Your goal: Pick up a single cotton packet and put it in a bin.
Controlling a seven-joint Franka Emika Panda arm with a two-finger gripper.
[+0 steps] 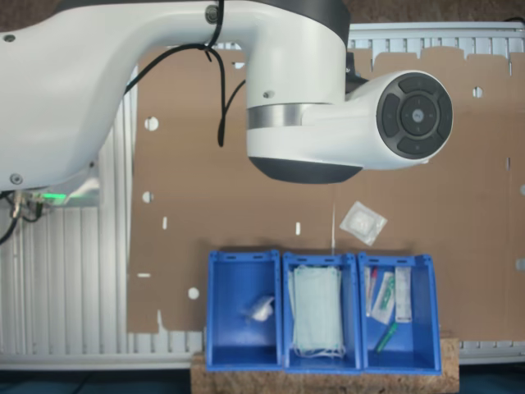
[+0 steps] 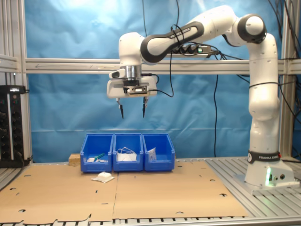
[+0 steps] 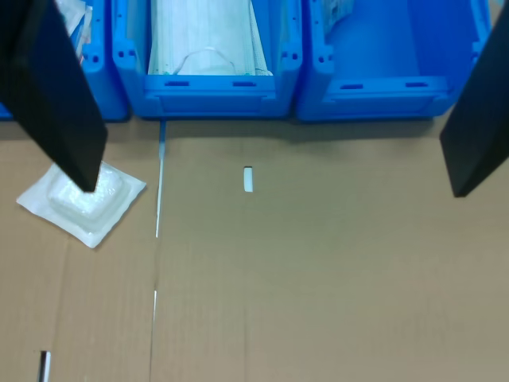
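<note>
Lying below end effector: cotton packet.

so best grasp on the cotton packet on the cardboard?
Probably straight from above: the cotton packet lies flat on the cardboard before the bins. Close the open gripper across its raised padded middle; the thin sealed edges offer little to pinch.

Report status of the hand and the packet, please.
Hand open, high above the cardboard. Small flat white plastic cotton packet on the cardboard, before the three blue plastic bins. Nothing in the way.
</note>
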